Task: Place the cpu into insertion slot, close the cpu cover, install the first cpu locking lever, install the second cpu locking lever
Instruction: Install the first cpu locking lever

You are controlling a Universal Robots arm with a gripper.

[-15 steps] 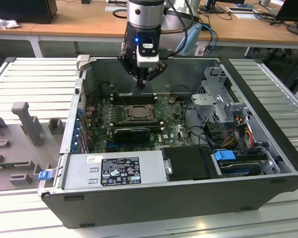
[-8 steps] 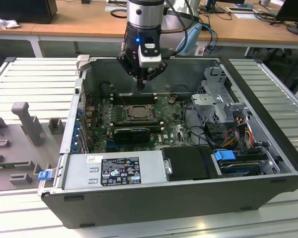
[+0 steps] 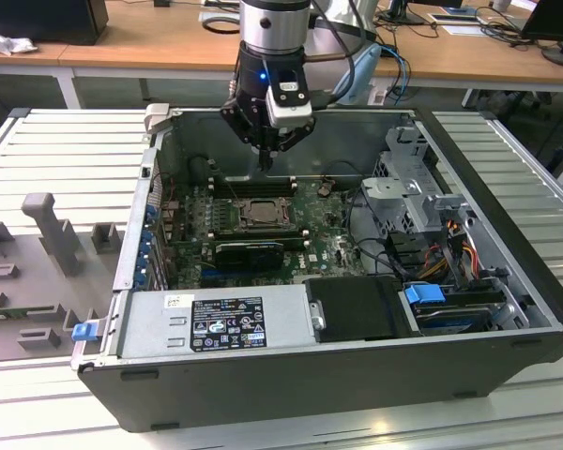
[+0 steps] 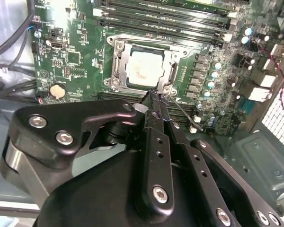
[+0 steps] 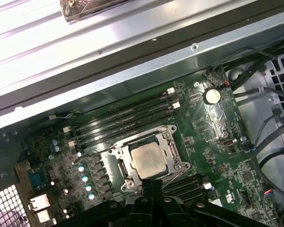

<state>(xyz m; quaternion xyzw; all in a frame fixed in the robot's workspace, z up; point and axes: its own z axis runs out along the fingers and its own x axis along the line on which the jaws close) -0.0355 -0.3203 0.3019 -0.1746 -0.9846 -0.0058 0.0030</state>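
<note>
The cpu (image 4: 144, 66) (image 5: 147, 159) lies flat in the insertion slot (image 4: 114, 41) on the green motherboard. The grey metal cpu cover (image 4: 118, 64) (image 5: 173, 153) lies down around the chip, whose pale top shows through the cut-out. A thin metal lever (image 4: 183, 112) sticks out slantwise beside the socket's corner. My gripper (image 3: 266, 161) (image 4: 154, 94) (image 5: 154, 182) hangs a little above the board at the socket's edge, its black fingers pressed together to a point with nothing between them. In the exterior view the socket (image 3: 259, 214) sits just in front of the fingertips.
Long black memory slots (image 5: 128, 118) run along both sides of the socket. The open computer case (image 3: 122, 253) has a power supply (image 3: 216, 319) in front, a black card (image 3: 249, 251), and a drive cage with cables (image 3: 413, 202) at the exterior view's right. A coin battery (image 5: 211, 96) sits on the board.
</note>
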